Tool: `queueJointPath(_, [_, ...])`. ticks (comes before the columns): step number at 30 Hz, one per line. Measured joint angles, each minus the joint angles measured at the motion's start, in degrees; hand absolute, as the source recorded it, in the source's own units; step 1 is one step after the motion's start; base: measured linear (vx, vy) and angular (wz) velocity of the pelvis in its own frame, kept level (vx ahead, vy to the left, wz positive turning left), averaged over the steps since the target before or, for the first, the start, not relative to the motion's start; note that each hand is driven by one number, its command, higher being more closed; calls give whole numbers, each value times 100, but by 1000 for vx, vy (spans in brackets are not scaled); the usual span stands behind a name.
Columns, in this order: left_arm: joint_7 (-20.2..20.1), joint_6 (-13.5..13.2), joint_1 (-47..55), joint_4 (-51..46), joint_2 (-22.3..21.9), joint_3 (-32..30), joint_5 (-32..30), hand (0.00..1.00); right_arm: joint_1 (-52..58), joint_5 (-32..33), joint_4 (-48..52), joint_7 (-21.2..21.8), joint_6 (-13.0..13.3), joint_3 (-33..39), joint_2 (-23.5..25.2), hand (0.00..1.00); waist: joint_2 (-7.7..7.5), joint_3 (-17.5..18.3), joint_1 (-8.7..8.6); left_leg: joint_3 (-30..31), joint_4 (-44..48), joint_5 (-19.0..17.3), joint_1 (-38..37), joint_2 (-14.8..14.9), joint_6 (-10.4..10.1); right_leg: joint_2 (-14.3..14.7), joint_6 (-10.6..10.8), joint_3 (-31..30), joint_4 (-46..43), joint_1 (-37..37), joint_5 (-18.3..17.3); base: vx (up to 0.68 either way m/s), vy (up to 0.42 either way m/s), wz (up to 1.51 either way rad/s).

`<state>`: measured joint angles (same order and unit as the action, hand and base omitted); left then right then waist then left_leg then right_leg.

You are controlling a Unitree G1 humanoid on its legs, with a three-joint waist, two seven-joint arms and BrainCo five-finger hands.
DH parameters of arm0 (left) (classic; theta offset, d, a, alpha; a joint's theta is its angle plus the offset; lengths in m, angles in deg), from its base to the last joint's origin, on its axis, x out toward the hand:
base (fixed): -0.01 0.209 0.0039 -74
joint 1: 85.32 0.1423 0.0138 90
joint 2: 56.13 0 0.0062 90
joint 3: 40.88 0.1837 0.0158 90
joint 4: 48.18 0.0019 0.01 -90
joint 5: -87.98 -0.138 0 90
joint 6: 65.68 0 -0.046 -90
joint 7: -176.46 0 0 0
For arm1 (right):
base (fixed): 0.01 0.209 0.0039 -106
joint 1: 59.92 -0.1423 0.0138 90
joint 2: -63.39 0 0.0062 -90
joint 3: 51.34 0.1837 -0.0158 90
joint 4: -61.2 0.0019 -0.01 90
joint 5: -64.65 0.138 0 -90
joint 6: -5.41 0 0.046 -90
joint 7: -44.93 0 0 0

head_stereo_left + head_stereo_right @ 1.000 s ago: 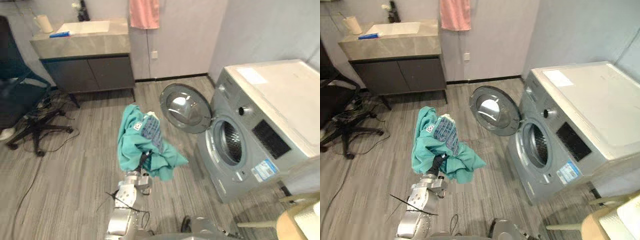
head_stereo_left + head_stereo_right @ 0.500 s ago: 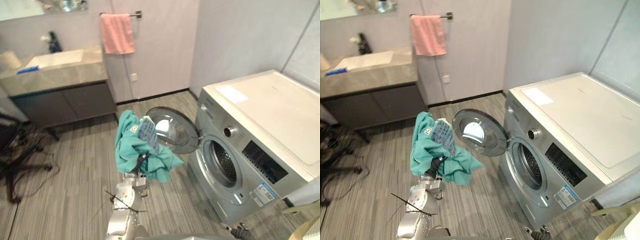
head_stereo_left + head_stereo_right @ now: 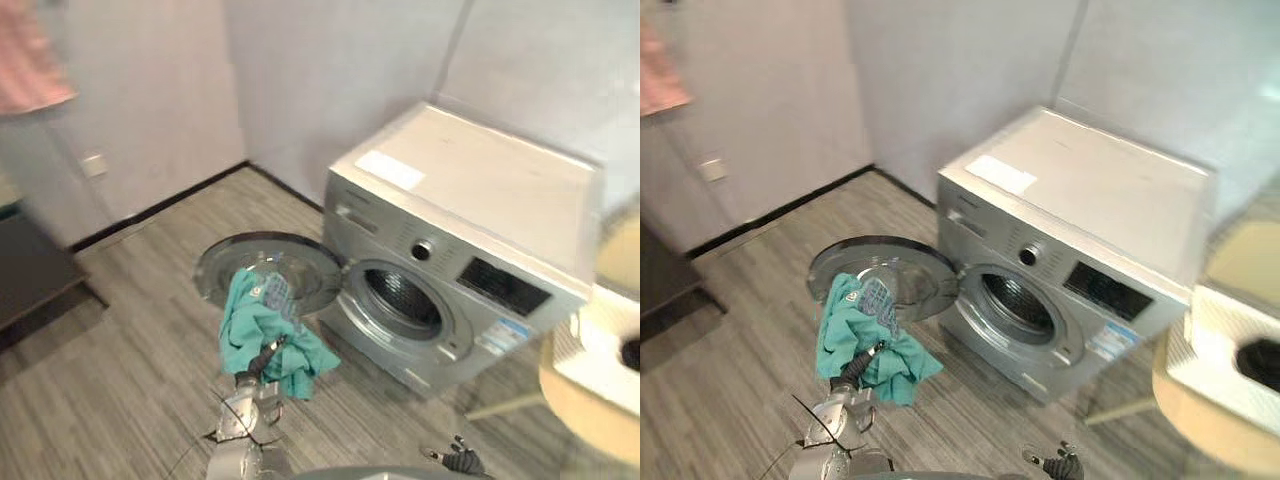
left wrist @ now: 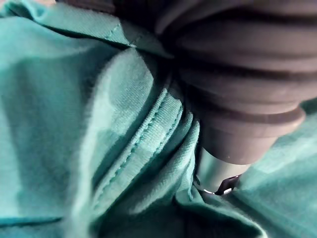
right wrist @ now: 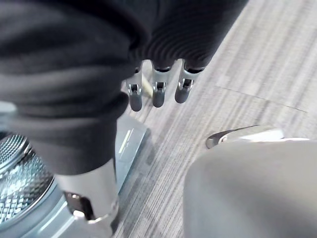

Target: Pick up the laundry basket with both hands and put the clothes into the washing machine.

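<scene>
Nearest, the right hand (image 5: 157,91) is seen over the floor (image 5: 257,64), its fingers straight, side by side and holding nothing. Teal clothes (image 3: 262,325) are draped over the left hand (image 4: 233,89); it grips them. Just behind them stands the open door (image 3: 250,250), left of the washing machine (image 3: 470,200) drum (image 3: 400,300). Seams are shown close up by the left wrist view.
</scene>
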<state>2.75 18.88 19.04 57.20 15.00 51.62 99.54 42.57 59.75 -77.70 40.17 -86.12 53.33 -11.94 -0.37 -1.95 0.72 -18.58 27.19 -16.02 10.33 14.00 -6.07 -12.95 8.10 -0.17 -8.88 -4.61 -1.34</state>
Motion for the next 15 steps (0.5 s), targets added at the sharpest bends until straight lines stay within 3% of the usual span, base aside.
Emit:
queueJointPath(1, [-107,27,-57,410,50,54,0,100,-228,-32,-313,-4,-22,-1,-176,0,87,30,-73,-551,-435,236,-228,24,151,-156,-344,1166,-112,-249,100,12,92,-143])
queueJointPath(3, [-131,68,-114,715,100,145,2,100,-341,-43,-533,0,-30,2,-247,0,185,20,-196,-876,-697,369,-367,-59,169,-378,-632,2218,-93,-334,117,61,96,-109])
queueJointPath(4, [-154,103,-219,909,203,220,1,100,-361,-48,-606,4,-25,13,-326,0,224,22,-276,-916,-765,443,-425,-94,183,-433,-607,2577,-64,-368,354,109,26,-81])
queueJointPath(8, [-247,141,-593,1535,382,370,8,100,-426,-197,-653,12,-26,0,-538,0,507,-109,-295,-895,-1054,586,-745,7,-36,-209,-515,2540,-34,-380,431,80,-87,-53])
queueJointPath(12, [-250,146,-699,1990,323,418,25,100,-454,-379,-698,6,-105,-149,-551,0,483,-139,-316,-896,-1319,673,-1039,153,-182,-2,-330,2514,-49,-276,302,28,-140,-22])
queueJointPath(15, [-188,191,-757,2392,314,296,211,100,-486,-604,-697,22,-98,-415,-548,0,417,-244,-316,-958,-1101,506,-1109,625,-327,301,-370,2528,-302,-280,-51,-61,-176,-17])
